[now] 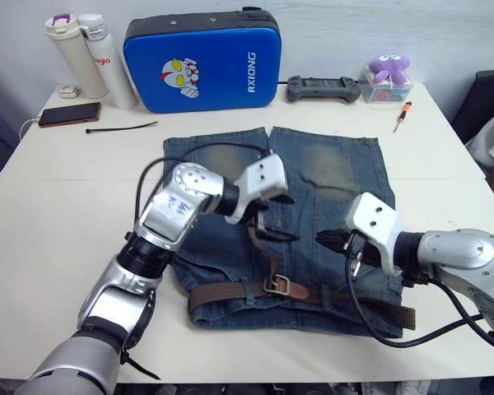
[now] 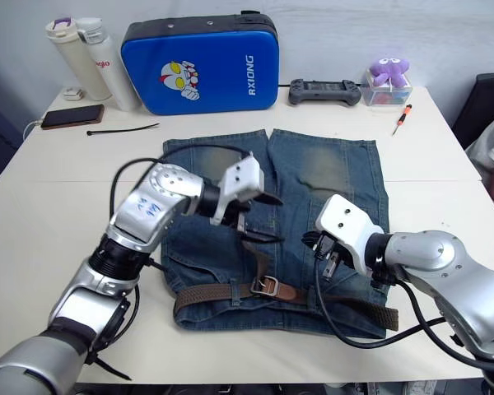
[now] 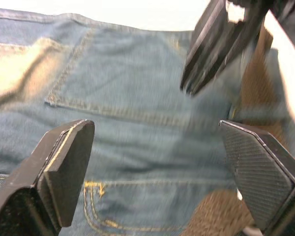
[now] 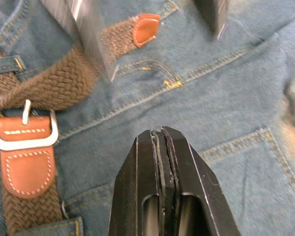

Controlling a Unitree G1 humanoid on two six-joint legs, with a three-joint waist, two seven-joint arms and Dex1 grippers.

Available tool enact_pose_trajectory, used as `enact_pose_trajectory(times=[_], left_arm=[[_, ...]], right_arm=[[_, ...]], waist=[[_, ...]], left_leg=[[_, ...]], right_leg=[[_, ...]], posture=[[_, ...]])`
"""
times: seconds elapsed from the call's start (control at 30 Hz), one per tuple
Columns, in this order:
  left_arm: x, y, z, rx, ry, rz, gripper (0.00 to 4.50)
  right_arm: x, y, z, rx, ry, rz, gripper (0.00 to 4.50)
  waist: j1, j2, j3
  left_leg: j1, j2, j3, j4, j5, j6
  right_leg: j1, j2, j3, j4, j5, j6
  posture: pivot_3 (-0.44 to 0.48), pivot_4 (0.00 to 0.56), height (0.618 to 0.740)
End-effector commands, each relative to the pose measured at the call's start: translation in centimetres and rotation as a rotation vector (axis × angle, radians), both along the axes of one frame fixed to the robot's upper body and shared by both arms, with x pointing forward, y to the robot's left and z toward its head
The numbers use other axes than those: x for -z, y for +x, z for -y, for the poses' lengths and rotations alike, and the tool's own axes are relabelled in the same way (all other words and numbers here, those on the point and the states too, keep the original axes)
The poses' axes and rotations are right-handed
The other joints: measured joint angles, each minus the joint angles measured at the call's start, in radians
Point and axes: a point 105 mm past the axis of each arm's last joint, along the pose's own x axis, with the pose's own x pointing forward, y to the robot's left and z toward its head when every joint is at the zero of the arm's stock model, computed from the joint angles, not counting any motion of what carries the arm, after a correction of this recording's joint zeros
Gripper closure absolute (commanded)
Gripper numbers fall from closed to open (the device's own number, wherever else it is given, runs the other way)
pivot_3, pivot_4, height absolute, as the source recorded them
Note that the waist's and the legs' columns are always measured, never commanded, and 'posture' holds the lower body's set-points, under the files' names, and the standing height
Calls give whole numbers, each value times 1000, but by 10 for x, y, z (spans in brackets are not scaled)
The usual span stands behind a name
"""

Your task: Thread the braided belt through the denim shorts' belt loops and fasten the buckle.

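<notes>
Belt tip (image 4: 145, 28) lies just below left gripper (image 1: 273, 216), fingers spread; right gripper (image 4: 162, 142) pressed together, apparently empty.

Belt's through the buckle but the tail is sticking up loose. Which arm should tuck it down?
Probably left. The left gripper is open right above the braided belt tail; the right gripper is shut, off beside it.

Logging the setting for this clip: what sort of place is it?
Probably an indoor lab or office workspace: a plain white table against a wall, with a game controller, a screwdriver and a phone beside the denim shorts.
</notes>
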Motion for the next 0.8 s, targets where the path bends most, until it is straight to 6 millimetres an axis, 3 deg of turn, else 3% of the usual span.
enact_pose_trajectory(times=[0.03, 0.2, 0.3, 0.5, 0.8], left_arm=[[-18, 6, -33, -97, -4, -31, 32], [-5, 18, -85, -337, 82, -134, 32], [5, 13, -94, -438, 68, -263, 32], [26, -8, -74, -505, -31, -540, 32], [60, -19, -53, -551, -30, -594, 32]], right_arm=[[-9, 0, -5, -60, -21, 54, 4500], [-7, 2, -14, -144, -37, 57, 4500], [-6, 5, -18, -171, -43, 63, 4500], [-6, 10, -24, -206, -50, 79, 4500], [-3, 12, -31, -199, -38, 84, 4500]], waist=[[-9, 0, 0], [-17, 1, 0], [-14, 1, 0], [-3, 1, 0], [-11, 1, 0]], left_leg=[[0, 0, 0, 0, 0, 0], [1, 0, 0, -1, 0, -1], [1, 0, 0, 0, 0, 0], [-3, 0, -2, 6, -1, 0], [-2, 0, -2, 8, -1, -1]], right_leg=[[0, 0, 0, 0, 0, 0], [0, 0, 0, 1, 0, 0], [0, -1, 0, 0, 0, 0], [-1, 0, 0, 2, 0, 0], [-2, 0, 0, 6, 0, 0]], posture=[[0, 150, 740], [0, 150, 740], [0, 150, 740], [0, 150, 740], [0, 150, 740]])
